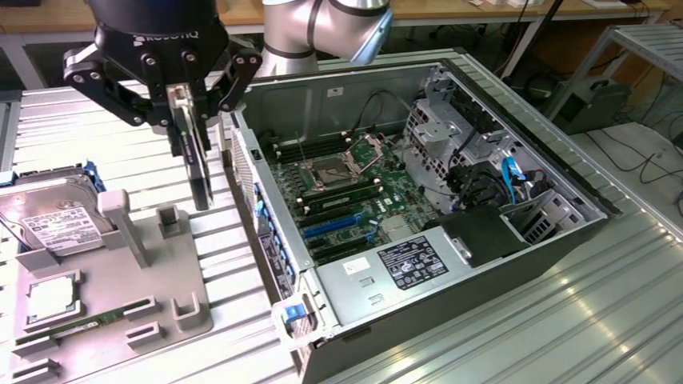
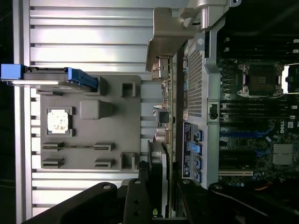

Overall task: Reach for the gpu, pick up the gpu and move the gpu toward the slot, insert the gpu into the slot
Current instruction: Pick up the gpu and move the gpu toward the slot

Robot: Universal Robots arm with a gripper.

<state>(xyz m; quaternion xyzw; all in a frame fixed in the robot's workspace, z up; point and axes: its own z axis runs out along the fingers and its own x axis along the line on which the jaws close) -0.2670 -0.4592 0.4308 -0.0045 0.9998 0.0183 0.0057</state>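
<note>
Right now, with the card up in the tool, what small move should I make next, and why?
Probably a short sideways shift toward the exterior view's right. The tool grips the card upright above the gray holder, outside the computer case, while the blue slot lies inside it on the green board.

gpu (image 1: 197, 168) dark, edge-on, hanging vertical outside case (image 1: 353, 308); slot (image 1: 331, 227) blue, empty, on green motherboard (image 1: 357, 200).
</note>
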